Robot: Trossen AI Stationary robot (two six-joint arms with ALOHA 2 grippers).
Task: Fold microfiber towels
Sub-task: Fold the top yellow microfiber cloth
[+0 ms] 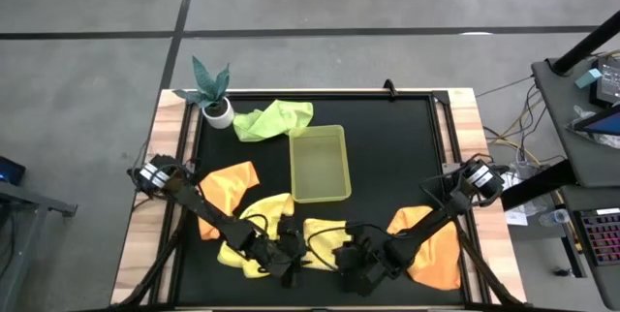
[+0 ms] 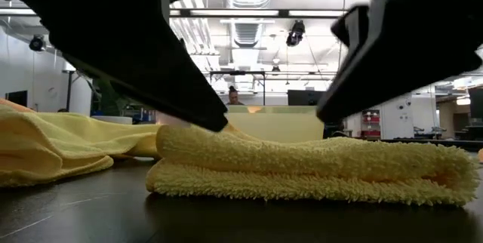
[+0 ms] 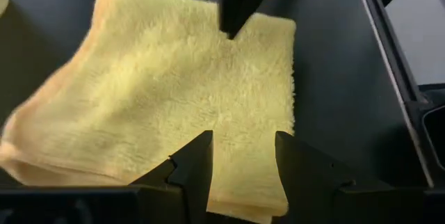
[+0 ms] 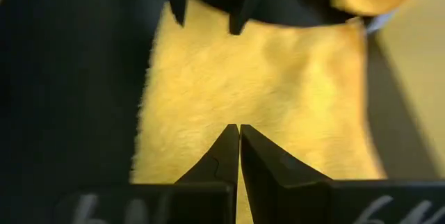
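A folded pale yellow towel point(image 1: 323, 233) lies flat on the black mat near the front edge, also in the low view point(image 2: 317, 167). My left gripper point(image 3: 243, 156) is open over one edge of this towel. My right gripper point(image 4: 238, 137) is shut over the opposite side, pointing toward the left one. A second pale yellow towel point(image 1: 254, 227) lies rumpled under my left arm. Two orange towels point(image 1: 231, 184) point(image 1: 438, 249) and a light green one point(image 1: 274, 118) lie loose on the mat. My left gripper comes slanting down from the table's left. In the low view one fingertip point(image 2: 217, 124) meets the folded towel's top layer near its left end. The open fingers grip nothing, and the towel lies flat on the mat. My right gripper slants down from the table's right with shut fingers over the towel's top point(image 4: 240, 106). I cannot tell whether they touch it.
A yellow-green plastic tray point(image 1: 320, 162) stands at the mat's middle, just behind the folded towel. A small potted plant point(image 1: 213, 99) stands at the far left corner. Wooden table edges frame the mat.
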